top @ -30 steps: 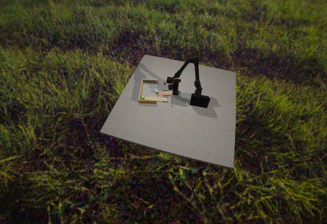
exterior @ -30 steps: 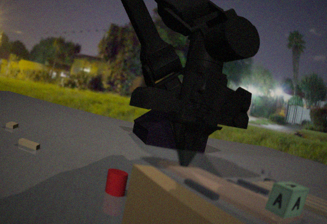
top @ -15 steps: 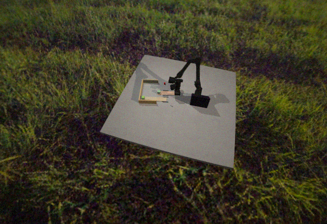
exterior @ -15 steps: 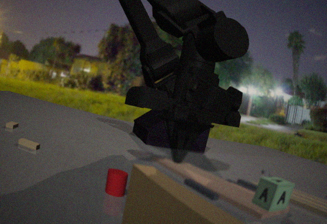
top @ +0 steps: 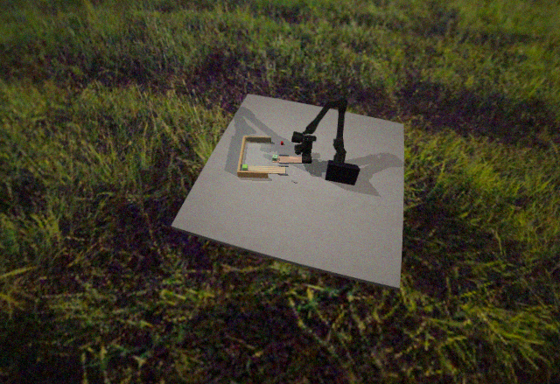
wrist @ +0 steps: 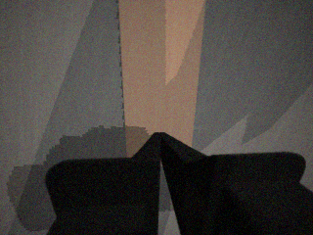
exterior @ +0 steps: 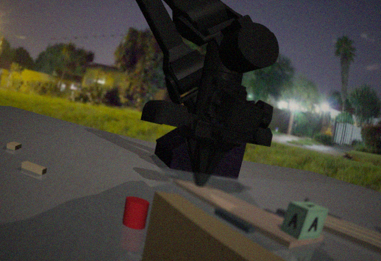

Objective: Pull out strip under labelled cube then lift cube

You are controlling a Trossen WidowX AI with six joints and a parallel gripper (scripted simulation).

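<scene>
Black fingers pressed tight together, pinching nothing: the gripper (exterior: 200,178) points down with its tip on or just above the near end of the pale wooden strip (exterior: 246,213). From the wrist view that strip (wrist: 158,73) runs straight away from the closed tip; whether the tip actually touches the wood, I cannot tell.

At the strip's far end from the gripper sits the labelled cube (exterior: 304,220), pale green, upright, with a black letter "A" readable on each of the two faces turned this way. In the top view the cube (top: 275,157) lies at the open mouth of the wooden frame (top: 241,154). A second strip (top: 267,170) lies along the frame's other arm with another green cube (top: 244,166) on it; that pair is to be left alone. A small red cylinder (exterior: 135,212) stands just beside the frame's near wall.

The pulling step looks to be in hand, the closed tip dragging the strip toward the arm's base. Next, I judge, the fingers must lift, spread and come down over the lettered cube.
</scene>
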